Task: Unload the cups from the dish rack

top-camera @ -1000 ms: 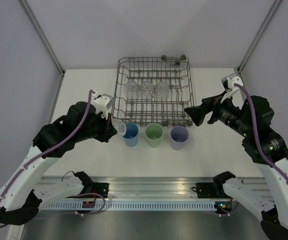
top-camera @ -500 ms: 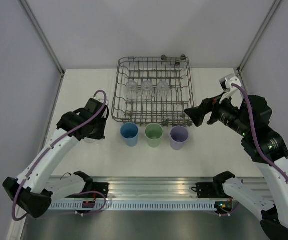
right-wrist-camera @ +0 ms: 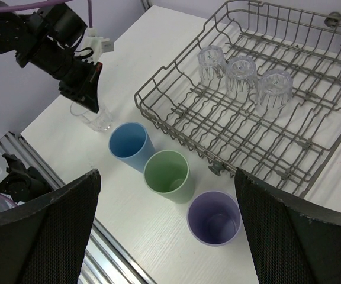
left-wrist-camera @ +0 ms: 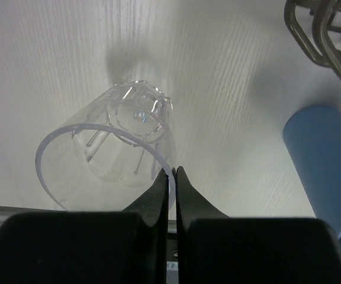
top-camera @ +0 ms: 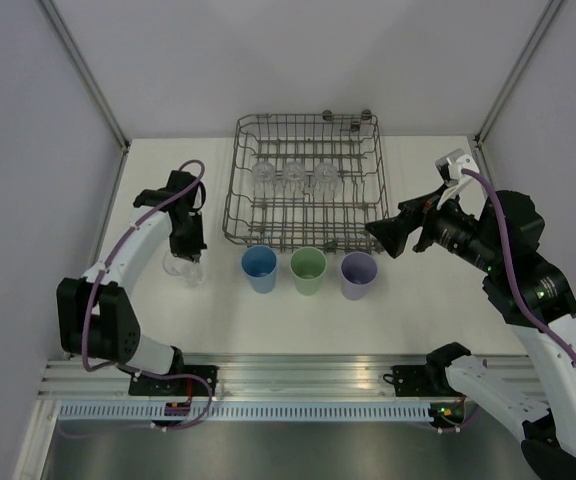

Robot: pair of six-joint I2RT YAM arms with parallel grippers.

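Note:
My left gripper [left-wrist-camera: 170, 173] is shut on the rim of a clear glass [left-wrist-camera: 114, 148]. It holds the glass upright low over the table [top-camera: 148, 320], left of the blue cup [top-camera: 260, 268]; whether the glass touches the table I cannot tell. The green cup [top-camera: 308, 270] and lilac cup [top-camera: 358, 275] stand in the same row in front of the dish rack [top-camera: 378, 150]. Three clear glasses [top-camera: 294, 177] sit upside down inside the rack. My right gripper [top-camera: 388, 232] hangs open above the rack's right front corner, holding nothing. In the right wrist view my right gripper [right-wrist-camera: 166, 177] frames the row of cups.
An aluminium rail [top-camera: 298, 375] runs along the near table edge. Purple-grey walls close in the left, back and right sides. The rack takes up the middle back of the table.
My left arm has swung left, carrying the clear glass from beside the blue cup to the left part of the table. The right arm has barely moved.

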